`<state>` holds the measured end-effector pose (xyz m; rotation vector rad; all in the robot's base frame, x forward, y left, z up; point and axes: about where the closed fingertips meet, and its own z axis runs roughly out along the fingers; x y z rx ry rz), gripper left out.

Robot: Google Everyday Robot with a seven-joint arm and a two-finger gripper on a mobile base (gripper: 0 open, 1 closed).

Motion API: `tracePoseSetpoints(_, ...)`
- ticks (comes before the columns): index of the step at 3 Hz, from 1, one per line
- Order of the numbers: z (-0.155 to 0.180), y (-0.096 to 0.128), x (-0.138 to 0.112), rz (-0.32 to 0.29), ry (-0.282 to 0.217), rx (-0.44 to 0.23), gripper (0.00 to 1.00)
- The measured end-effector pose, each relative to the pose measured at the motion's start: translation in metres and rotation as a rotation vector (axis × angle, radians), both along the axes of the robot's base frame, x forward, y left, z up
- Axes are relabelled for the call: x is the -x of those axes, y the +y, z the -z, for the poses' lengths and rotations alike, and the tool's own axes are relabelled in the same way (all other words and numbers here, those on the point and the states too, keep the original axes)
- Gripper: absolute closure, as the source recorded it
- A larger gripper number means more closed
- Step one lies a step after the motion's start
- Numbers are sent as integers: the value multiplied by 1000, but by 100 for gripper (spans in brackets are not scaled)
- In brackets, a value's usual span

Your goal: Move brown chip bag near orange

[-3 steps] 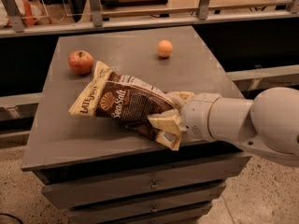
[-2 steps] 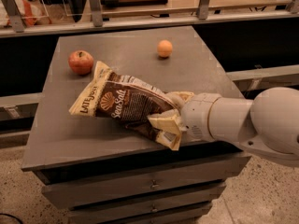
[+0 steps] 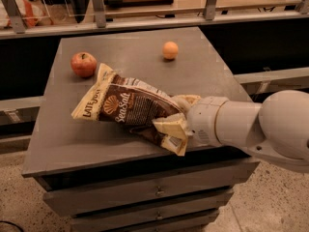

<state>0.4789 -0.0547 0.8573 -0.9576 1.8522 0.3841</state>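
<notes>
A grey desk (image 3: 63,139) with drawers. The hand (image 3: 176,117), on a white arm (image 3: 241,127) reaching in from the right, pinches the right end of the bag (image 3: 125,105) near the desk's front edge. The orange (image 3: 170,50) sits well apart toward the back. An apple (image 3: 83,64) rests just behind the bag's left end.

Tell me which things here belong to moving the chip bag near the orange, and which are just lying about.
Part of the job:
- crinkly brown chip bag with cream edges
- small round orange, at the far side of the table
- end effector, shut on the bag's right end

Just lying about:
- round red apple, left of the bag
- grey drawer table, which only supports things
</notes>
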Motion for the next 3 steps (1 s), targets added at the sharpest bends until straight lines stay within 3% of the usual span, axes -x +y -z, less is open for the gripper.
tracePoseSetpoints(1, -1, 1, 0, -2, -2, 1, 100)
tracePoseSetpoints(2, -47, -6, -6, 26, -114, 2, 100)
tracePoseSetpoints(3, -128, -24, -11, 104, -303, -6, 100)
